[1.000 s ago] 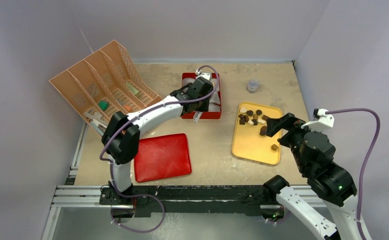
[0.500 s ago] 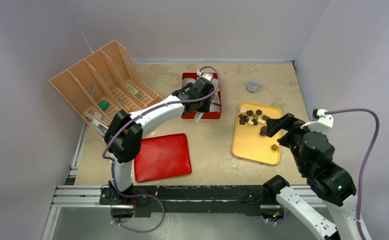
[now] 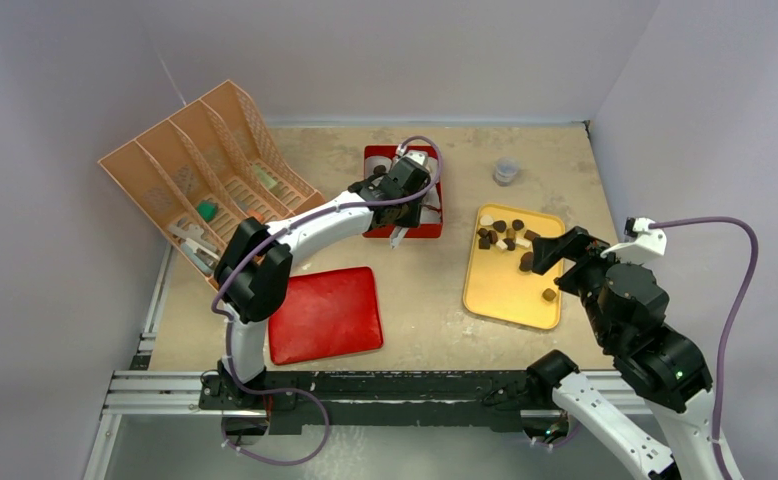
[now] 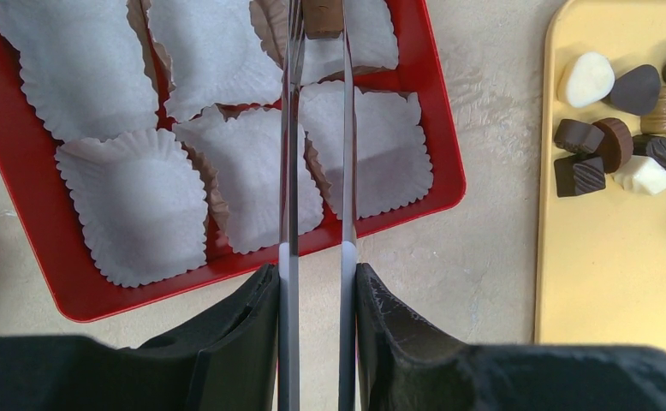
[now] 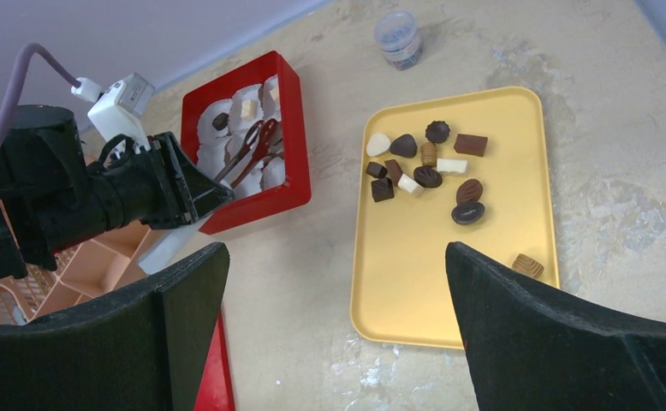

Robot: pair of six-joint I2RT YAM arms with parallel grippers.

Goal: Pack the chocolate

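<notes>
My left gripper [image 4: 317, 274] is shut on a pair of metal tongs [image 4: 288, 171], and the tong tips pinch a brown chocolate [image 4: 323, 17] over a paper cup at the far side of the red box [image 4: 439, 103]. Most white paper cups [image 4: 133, 205] in the box lie empty. Several more chocolate pieces [image 4: 608, 141], dark, tan and white, sit on the yellow tray [image 3: 500, 295]. One tan piece [image 5: 526, 265] lies apart near the tray's right edge. My right gripper [image 5: 338, 257] hovers open above the tray's near part, with nothing between its fingers.
A small grey jar [image 3: 506, 171] stands behind the tray. The red box lid [image 3: 325, 314] lies flat near the left arm's base. An orange slotted rack [image 3: 205, 170] leans at the back left. Grey walls close in the table on three sides.
The left arm's elbow has swung slightly right and the tongs have shifted a little over the red box. The right arm has not moved.
</notes>
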